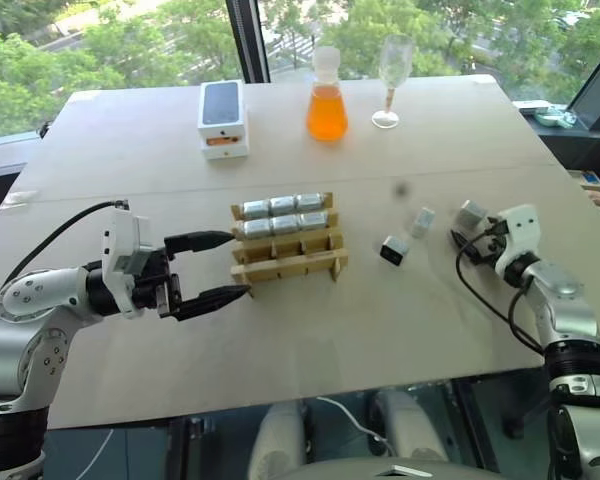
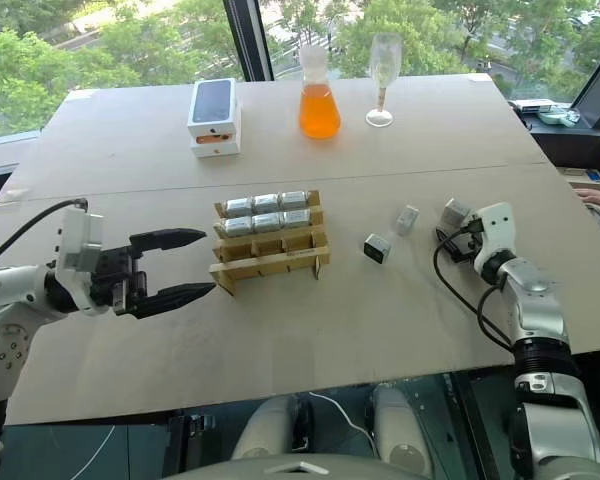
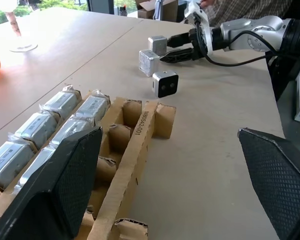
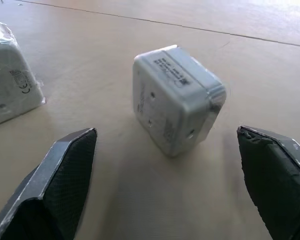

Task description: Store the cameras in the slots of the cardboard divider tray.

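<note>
the right claw (image 4: 165,200) is gaping wide around nothing, lining up on a loose camera (image 4: 176,100) just ahead, likely to pinch it across its flat sides. 2 more cameras (image 1: 409,236) are lying nearby on the surface (image 1: 380,330). the left claw (image 1: 212,268) is also standing apart and empty, hovering just beside the cardboard divider tray (image 1: 288,262), perhaps to steady it. the tray's 2 far rows are holding 6 cameras; the near slots are waiting.
</note>
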`<state>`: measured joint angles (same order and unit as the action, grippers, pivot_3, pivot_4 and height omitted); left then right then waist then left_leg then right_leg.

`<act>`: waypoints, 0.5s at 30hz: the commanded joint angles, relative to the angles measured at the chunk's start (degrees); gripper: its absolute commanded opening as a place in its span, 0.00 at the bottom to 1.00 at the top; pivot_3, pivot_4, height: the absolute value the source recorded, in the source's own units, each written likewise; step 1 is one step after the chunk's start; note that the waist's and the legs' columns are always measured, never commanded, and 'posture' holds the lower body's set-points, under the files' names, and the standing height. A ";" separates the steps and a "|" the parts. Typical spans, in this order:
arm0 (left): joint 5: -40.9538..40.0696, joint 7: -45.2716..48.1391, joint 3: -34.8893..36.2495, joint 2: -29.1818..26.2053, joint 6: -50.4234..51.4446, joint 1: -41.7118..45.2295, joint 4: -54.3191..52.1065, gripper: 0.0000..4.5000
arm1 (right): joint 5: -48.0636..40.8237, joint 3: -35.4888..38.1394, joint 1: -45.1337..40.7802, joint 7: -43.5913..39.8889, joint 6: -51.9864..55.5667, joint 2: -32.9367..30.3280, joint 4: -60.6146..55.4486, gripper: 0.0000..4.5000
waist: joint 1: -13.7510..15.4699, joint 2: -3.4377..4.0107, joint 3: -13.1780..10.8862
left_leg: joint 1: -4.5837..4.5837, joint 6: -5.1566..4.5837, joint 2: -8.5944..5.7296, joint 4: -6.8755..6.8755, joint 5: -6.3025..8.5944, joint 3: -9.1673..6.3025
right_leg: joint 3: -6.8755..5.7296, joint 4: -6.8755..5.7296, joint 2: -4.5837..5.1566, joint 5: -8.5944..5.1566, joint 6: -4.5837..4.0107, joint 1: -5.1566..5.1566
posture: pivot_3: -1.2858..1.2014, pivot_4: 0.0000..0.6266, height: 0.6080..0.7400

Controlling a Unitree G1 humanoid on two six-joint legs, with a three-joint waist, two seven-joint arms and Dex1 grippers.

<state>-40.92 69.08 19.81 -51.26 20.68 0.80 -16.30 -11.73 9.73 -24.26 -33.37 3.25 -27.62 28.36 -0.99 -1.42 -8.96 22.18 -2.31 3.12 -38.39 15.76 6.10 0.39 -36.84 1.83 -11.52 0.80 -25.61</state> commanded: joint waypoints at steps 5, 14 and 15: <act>-0.18 0.95 1.33 0.44 -0.83 -0.54 -0.76 1.00 | 0.08 0.11 -5.36 -9.41 -4.45 -5.71 7.48 0.99 | -0.04 0.00 -0.01 | -0.03 0.00 0.00 0.00 0.00 0.05 | 0.04 0.00 -0.01 0.00 0.00 0.00 | 0.52 0.24 1.00; -0.37 0.19 1.27 1.50 -0.28 -0.20 -0.34 1.00 | 0.75 -1.61 -12.18 -20.45 -7.73 -9.36 17.74 0.99 | -0.06 0.00 -0.01 | -0.06 0.00 0.01 0.00 0.00 0.09 | 0.12 -0.01 -0.06 0.01 0.00 0.00 | 0.52 0.24 1.00; -1.29 0.53 1.64 1.73 0.06 -0.52 -0.69 1.00 | 0.69 -1.56 -12.94 -20.82 -7.74 -9.33 18.24 0.99 | -0.05 0.00 -0.01 | -0.06 0.00 0.01 0.00 0.00 0.11 | 0.13 -0.01 -0.06 0.01 0.00 0.00 | 0.52 0.24 1.00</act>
<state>-40.73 69.52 19.84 -49.74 20.70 0.23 -16.24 -10.55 7.66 -35.36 -52.64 -3.21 -35.61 46.42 -1.03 -1.42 -8.97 22.12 -2.31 3.13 -38.39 15.76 6.21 0.53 -36.85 1.76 -11.51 0.80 -25.61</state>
